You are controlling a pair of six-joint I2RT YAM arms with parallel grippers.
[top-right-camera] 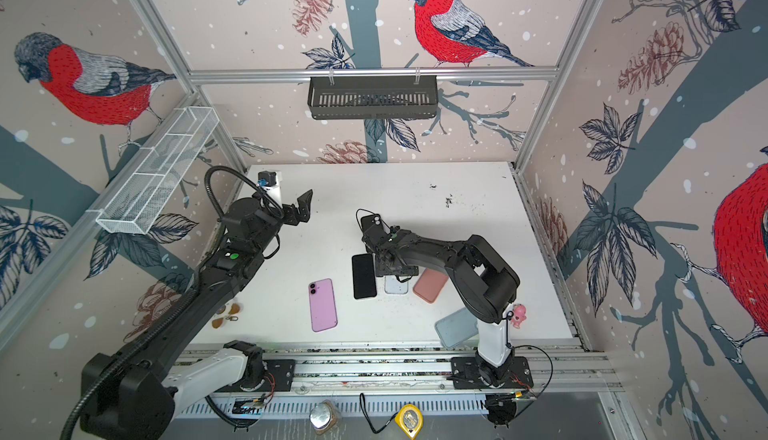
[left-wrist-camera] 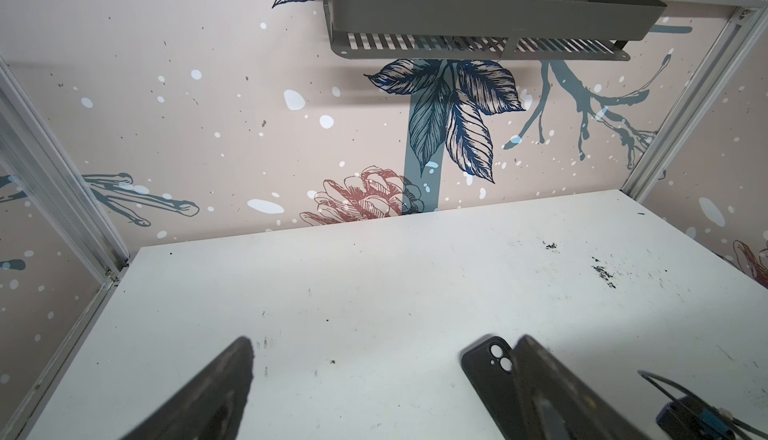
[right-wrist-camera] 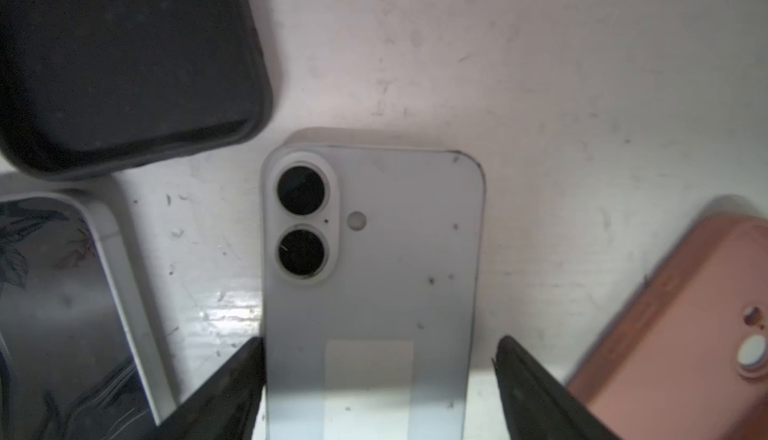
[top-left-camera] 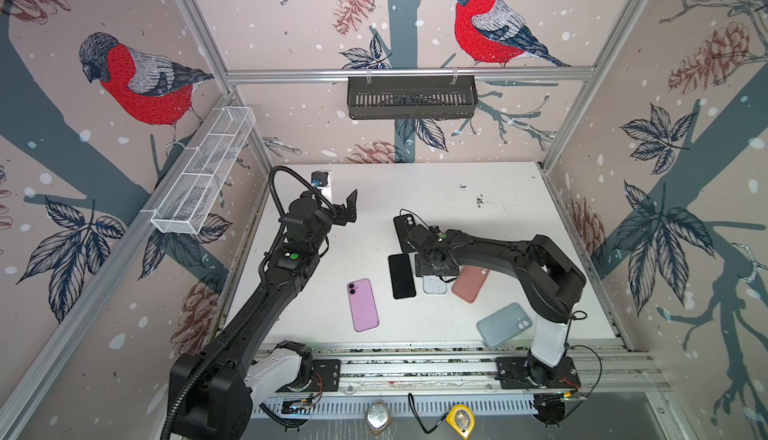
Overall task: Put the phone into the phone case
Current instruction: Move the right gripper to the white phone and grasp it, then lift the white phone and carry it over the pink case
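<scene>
Well, on the white table (top-left-camera: 415, 193) I see my left end effector (top-left-camera: 351, 209) raised over the far left part, its jaws wide apart and holding nothing. My right end effector (right-wrist-camera: 380, 346) is low in the middle, jaws open on both sides of the white phone (right-wrist-camera: 374, 251), which lies face down on the table, not yet clamped. Close by lie the black case (right-wrist-camera: 124, 64) and the pink case (right-wrist-camera: 685, 334), both apart from the phone.

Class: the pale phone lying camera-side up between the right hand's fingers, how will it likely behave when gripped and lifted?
The pale phone looks a rigid slab, so probably stiff. Its smooth back and thin edges may slip in the right hand. Lying flat, it should slide, not tip, if pushed.
</scene>
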